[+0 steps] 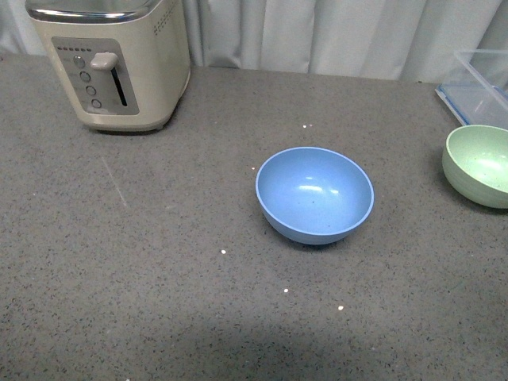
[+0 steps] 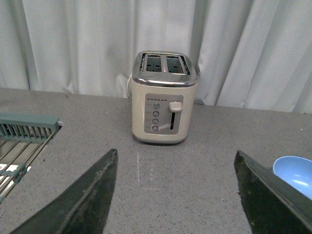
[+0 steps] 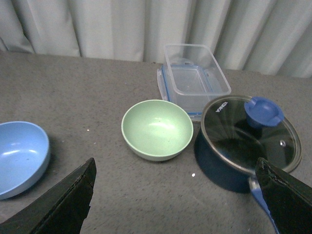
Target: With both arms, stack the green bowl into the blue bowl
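The left claw (image 2: 176, 153) is seen with its two dark fingers (image 2: 83, 204) held wide apart and nothing between them, over bare grey tabletop (image 2: 161, 170). The right claw (image 3: 176, 163) is likewise spread open and empty. Neither arm is shown in the front view.

The blue bowl (image 1: 314, 194) is set upright and empty near the middle of the tabletop. The green bowl (image 1: 479, 165) is placed well apart from it, to its right and slightly farther back (partly cut off by the edge of the front view). It is also upright and empty.

In the right wrist view the green bowl is found just ahead of the open right claw. A dark pot (image 3: 229, 170) under a glass lid (image 3: 243, 139) with a blue knob (image 3: 263, 111) stands just beside it; whether the two touch cannot be told. A clear plastic box (image 3: 195, 73) lies just behind the green bowl.

Farther back on the left, a cream toaster (image 1: 119, 63) is stood before the pale curtain (image 1: 317, 32). A green dish rack (image 2: 24, 131) is glimpsed at the edge of the left wrist view
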